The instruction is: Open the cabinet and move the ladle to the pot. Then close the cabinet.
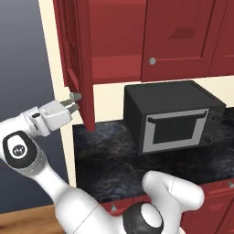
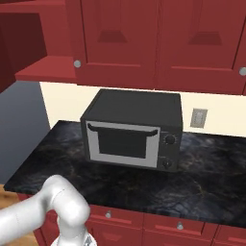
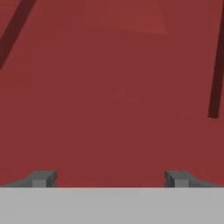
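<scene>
Dark red cabinet [image 1: 151, 36]: left door [image 1: 75, 59] is standing swung out, edge-on, its lower edge just beside the pincer [image 1: 74, 103]. Pincer is sitting released, fingertips [image 3: 43, 178] wide apart, facing flat red panel with nothing between them. Black microwave [image 1: 173, 116] is resting on the dark marble surface [image 1: 109, 160], to the pincer's right and lower.

The cabinet [image 1: 178, 36] is dark red with a silver knob [image 1: 152, 61]. The microwave [image 2: 132, 129] is black with a silvery door frame. The bench [image 2: 202, 182] is black, veined marble. The wall [image 2: 216, 113] is cream.
</scene>
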Motion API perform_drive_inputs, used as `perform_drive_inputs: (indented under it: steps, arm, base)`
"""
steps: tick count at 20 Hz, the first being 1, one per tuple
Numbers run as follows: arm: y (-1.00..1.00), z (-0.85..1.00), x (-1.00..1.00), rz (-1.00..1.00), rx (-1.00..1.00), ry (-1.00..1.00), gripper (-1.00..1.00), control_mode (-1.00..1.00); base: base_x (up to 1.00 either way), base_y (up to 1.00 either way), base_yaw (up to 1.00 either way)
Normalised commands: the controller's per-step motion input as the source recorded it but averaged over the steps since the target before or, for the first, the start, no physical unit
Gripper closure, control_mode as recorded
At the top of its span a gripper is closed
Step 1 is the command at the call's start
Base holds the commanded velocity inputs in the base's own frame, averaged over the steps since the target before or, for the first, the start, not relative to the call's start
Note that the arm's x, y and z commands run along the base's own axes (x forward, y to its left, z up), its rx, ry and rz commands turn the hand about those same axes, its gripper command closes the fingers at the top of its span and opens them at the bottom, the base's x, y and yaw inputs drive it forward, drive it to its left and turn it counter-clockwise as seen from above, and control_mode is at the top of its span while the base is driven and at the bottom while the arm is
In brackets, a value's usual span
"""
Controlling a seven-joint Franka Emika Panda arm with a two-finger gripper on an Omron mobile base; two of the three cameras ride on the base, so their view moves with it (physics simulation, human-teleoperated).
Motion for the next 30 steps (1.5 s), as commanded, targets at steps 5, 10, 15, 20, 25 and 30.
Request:
perform_drive_inputs:
  steps: [5, 10, 15, 20, 25, 30]
  arm:
    - [-1.0, 0.23, -0.24, 0.09, 0.05, 0.0, -1.0, -1.0]
    - [-1.0, 0.06, -0.01, 0.21, 0.0, 0.0, -1.0, -1.0]
    - [-1.0, 0.0, 0.0, 0.38, 0.01, 0.0, -1.0, -1.0]
    - [-1.0, 0.01, 0.13, 0.47, 0.06, 0.0, -1.0, -1.0]
    - [-0.89, 0.06, 0.52, 0.47, 0.15, 0.0, -1.0, -1.0]
    - [-0.69, 0.06, 1.0, 0.35, 0.2, 0.03, -1.0, -1.0]
  base:
    - [0.0, 0.0, 0.0]
    - [0.0, 0.0, 0.0]
    - [0.0, 0.0, 0.0]
    - [0.0, 0.0, 0.0]
    - [0.0, 0.0, 0.0]
    - [0.0, 0.0, 0.0]
